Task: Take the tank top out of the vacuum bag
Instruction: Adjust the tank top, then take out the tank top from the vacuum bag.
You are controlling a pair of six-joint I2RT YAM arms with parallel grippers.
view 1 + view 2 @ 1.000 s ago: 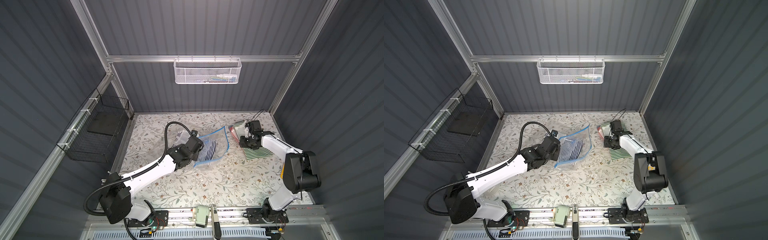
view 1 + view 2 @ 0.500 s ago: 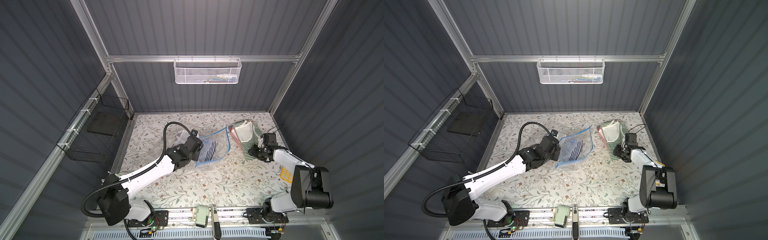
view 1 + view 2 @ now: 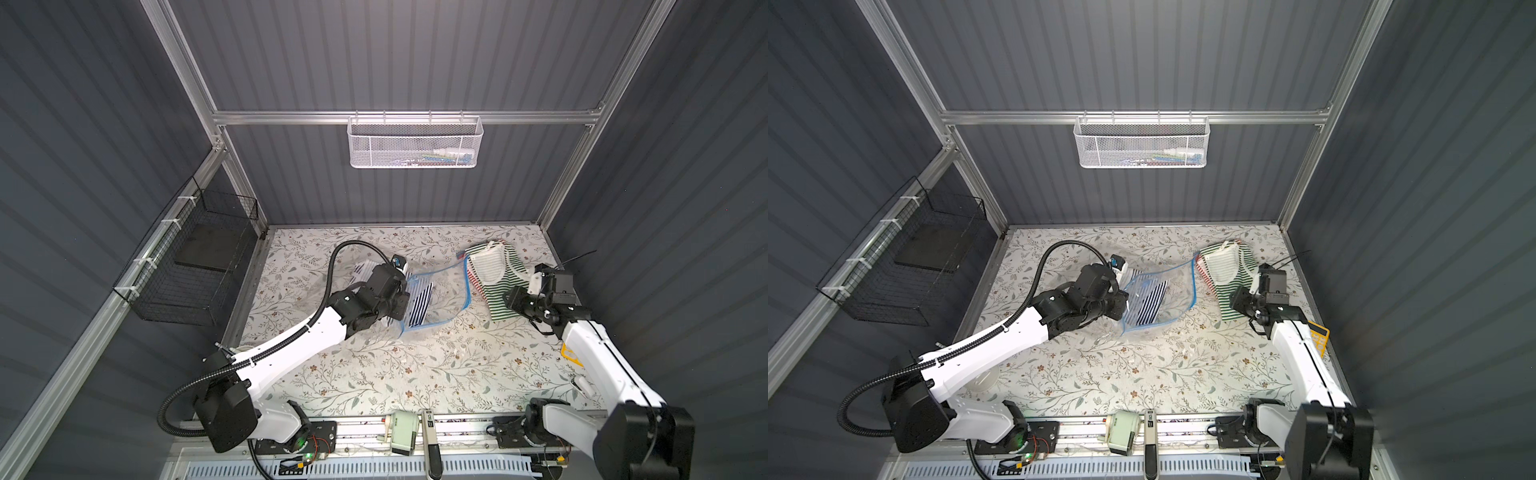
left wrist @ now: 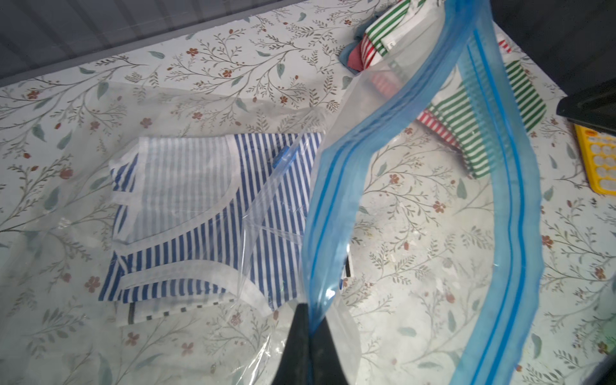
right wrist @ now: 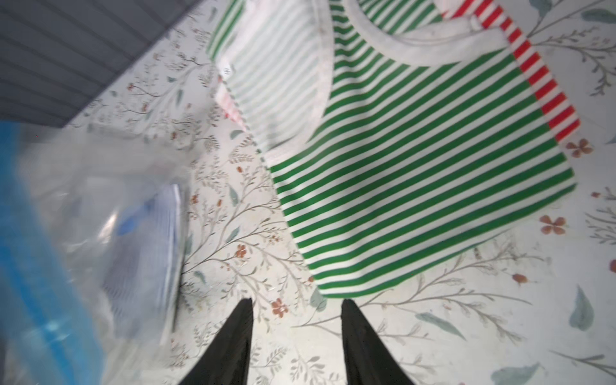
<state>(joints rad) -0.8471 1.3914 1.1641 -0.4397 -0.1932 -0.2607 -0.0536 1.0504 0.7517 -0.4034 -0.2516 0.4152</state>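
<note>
The vacuum bag (image 3: 446, 297) (image 3: 1177, 291) lies mid-table, its blue zip strip (image 4: 336, 186) lifted and curving open. My left gripper (image 4: 308, 320) is shut on that strip at the bag's mouth. A blue-and-white striped tank top (image 4: 186, 213) (image 3: 417, 301) (image 3: 1148, 305) lies flat inside the bag. Outside it, at the right, a green-striped tank top (image 5: 416, 186) (image 3: 498, 282) rests on a red-striped one (image 5: 546, 96). My right gripper (image 5: 296, 301) (image 3: 513, 299) hovers open over the table beside the green top's hem, with nothing between its fingers.
A yellow keypad-like object (image 3: 571, 357) (image 4: 600, 160) lies by the right wall under my right arm. A white mesh basket (image 3: 415, 141) hangs on the back wall and a black wire basket (image 3: 195, 266) on the left wall.
My right gripper has drawn back from over the striped tops toward the front right, leaving the green-striped top on the table. The left gripper still pinches the bag's strip in place.
</note>
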